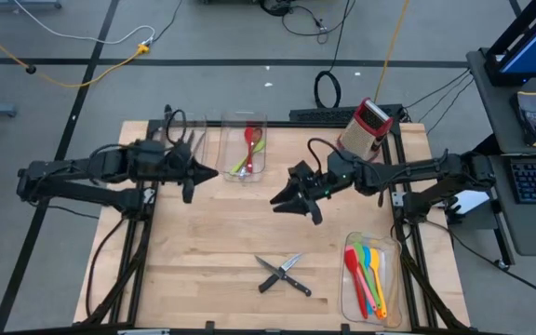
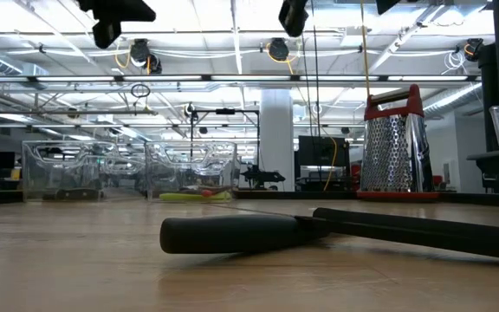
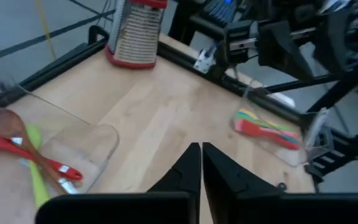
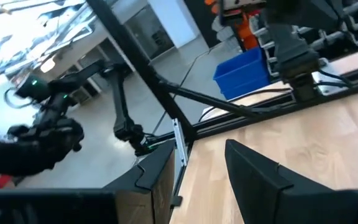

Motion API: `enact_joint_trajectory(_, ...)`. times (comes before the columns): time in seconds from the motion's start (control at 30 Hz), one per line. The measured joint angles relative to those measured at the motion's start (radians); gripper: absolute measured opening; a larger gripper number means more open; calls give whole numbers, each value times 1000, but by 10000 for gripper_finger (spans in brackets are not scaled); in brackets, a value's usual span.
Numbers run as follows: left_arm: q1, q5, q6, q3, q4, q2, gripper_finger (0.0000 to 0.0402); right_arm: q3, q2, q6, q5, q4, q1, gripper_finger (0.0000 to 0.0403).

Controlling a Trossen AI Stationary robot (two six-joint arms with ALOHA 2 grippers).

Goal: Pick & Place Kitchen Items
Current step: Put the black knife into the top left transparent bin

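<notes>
Two black-handled steel knives [image 1: 282,273] lie crossed on the wooden table near its front edge; one black handle [image 2: 232,232] fills the low view. A red spatula, a green utensil and a brown spoon [image 3: 17,143] lie in a clear bin [image 1: 245,146] at the back. Several bright spatulas [image 1: 366,279] lie in a second clear bin [image 1: 384,247] at the front right. My left gripper [image 1: 214,172] hangs shut above the table just left of the back bin, holding nothing. My right gripper [image 1: 277,200] hangs open over the table's middle, with nothing between its fingers [image 4: 253,168].
A red box grater [image 1: 368,126] stands upright at the table's back right, close behind my right arm. Black frame rails run along the table's left and right sides. Bare wood lies between the two grippers and the knives.
</notes>
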Motion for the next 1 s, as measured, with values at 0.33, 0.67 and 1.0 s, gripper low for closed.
enact_joint_trajectory(0.33,-187,-147,6,-156,122,-175,7,0,0,-115,106,-8,125,134)
enact_joint_trajectory(0.67,-329,-223,-19,-237,113,-254,22,7,0,-118,312,-182,244,134)
enact_joint_trajectory(1.0,-432,-311,-76,-327,127,-288,24,176,93,-145,419,-468,333,134)
